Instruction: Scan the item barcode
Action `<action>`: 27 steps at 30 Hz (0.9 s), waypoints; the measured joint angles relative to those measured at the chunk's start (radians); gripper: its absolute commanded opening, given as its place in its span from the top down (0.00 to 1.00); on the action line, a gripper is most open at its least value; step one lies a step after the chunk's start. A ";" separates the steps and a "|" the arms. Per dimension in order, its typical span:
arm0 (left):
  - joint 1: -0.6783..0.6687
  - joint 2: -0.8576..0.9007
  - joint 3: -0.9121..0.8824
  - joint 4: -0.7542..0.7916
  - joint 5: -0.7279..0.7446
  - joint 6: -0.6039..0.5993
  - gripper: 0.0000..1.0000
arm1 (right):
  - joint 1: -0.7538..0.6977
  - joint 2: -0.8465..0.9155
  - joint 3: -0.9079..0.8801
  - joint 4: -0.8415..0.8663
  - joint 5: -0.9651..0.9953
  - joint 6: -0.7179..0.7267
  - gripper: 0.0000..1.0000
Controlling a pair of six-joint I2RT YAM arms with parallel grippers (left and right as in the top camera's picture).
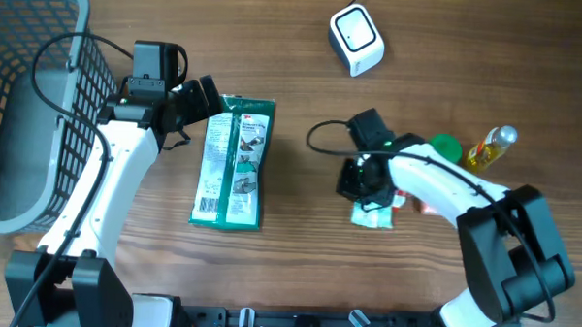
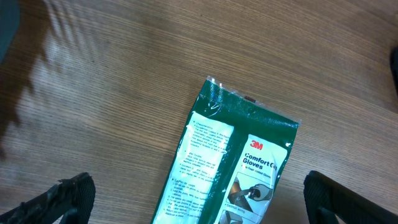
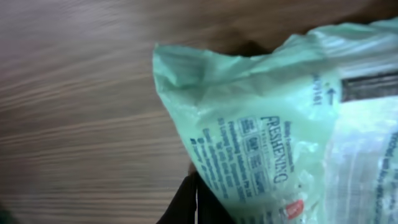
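Note:
A pale green printed packet (image 3: 267, 124) fills the right wrist view, tilted up off the wood. My right gripper (image 3: 196, 200) is shut on its lower edge, its dark fingers pressed together. From overhead the packet (image 1: 372, 217) shows just below that gripper (image 1: 366, 186). A green glove pack (image 1: 235, 162) lies flat at table centre-left. My left gripper (image 1: 194, 110) stands open at its upper left corner. In the left wrist view the glove pack (image 2: 233, 155) lies between the wide-apart fingertips (image 2: 74, 193), untouched. The white scanner (image 1: 356, 40) sits at the back.
A grey wire basket (image 1: 31, 106) fills the far left. At the right, beside my right arm, stand a green-capped item (image 1: 445, 147) and a yellow bottle (image 1: 492, 148). A small red-and-white thing (image 1: 421, 202) peeks out under the arm.

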 measured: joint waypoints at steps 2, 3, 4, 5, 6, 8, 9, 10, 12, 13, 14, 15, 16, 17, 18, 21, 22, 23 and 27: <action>0.000 0.000 0.000 0.000 0.000 0.000 0.00 | -0.040 -0.001 0.007 -0.056 0.022 -0.023 0.96; 0.000 0.000 0.000 0.000 0.000 0.000 0.00 | -0.060 -0.001 0.013 -0.090 0.031 -0.037 0.95; 0.000 0.000 0.000 0.000 0.000 0.000 0.00 | -0.080 -0.001 0.018 -0.119 0.044 -0.055 0.94; 0.000 0.000 0.000 0.000 0.000 0.000 0.00 | -0.089 -0.001 0.029 -0.137 0.047 -0.076 0.92; 0.000 0.000 0.000 0.000 0.000 0.000 0.00 | -0.090 -0.001 0.045 -0.140 0.032 -0.104 0.91; 0.000 0.000 0.000 0.000 0.000 0.000 0.00 | -0.078 -0.003 0.082 -0.109 -0.031 -0.147 0.83; 0.000 0.000 0.000 0.000 0.000 0.000 0.00 | -0.068 -0.009 0.093 -0.082 -0.065 -0.158 0.77; 0.000 0.000 0.000 0.000 0.000 0.000 0.00 | -0.061 -0.012 0.097 -0.067 -0.085 -0.173 0.66; 0.000 0.000 0.000 0.000 0.000 0.000 0.00 | -0.011 -0.027 0.106 0.009 -0.182 -0.187 0.26; 0.000 0.000 0.000 0.000 0.000 0.000 0.00 | 0.006 -0.027 0.106 0.037 -0.201 -0.188 0.19; 0.000 0.000 0.000 0.000 0.000 0.000 0.00 | 0.025 -0.027 0.106 0.053 -0.213 -0.188 0.15; 0.000 0.000 0.000 0.000 0.000 0.000 0.00 | 0.045 -0.027 0.106 0.071 -0.224 -0.190 0.13; 0.000 0.000 0.000 0.000 0.000 0.000 0.00 | 0.071 -0.027 0.106 0.093 -0.236 -0.196 0.11; 0.000 0.000 0.000 0.000 0.000 0.000 0.00 | 0.089 -0.027 0.106 0.105 -0.243 -0.195 0.11; 0.000 0.000 0.000 0.000 0.000 0.000 0.00 | 0.103 -0.027 0.106 0.125 -0.248 -0.193 0.10; 0.000 0.000 0.000 0.000 0.000 0.000 0.00 | 0.132 -0.027 0.106 0.173 -0.254 -0.146 0.04; 0.000 0.000 0.000 0.000 0.000 0.000 0.00 | 0.137 -0.027 0.106 0.187 -0.256 -0.124 0.01; 0.000 0.000 0.000 0.000 0.000 0.000 0.00 | 0.139 -0.027 0.106 0.194 -0.257 -0.104 0.00; 0.000 0.000 0.000 0.000 0.000 0.000 0.00 | 0.139 -0.027 0.106 0.200 -0.257 -0.047 0.00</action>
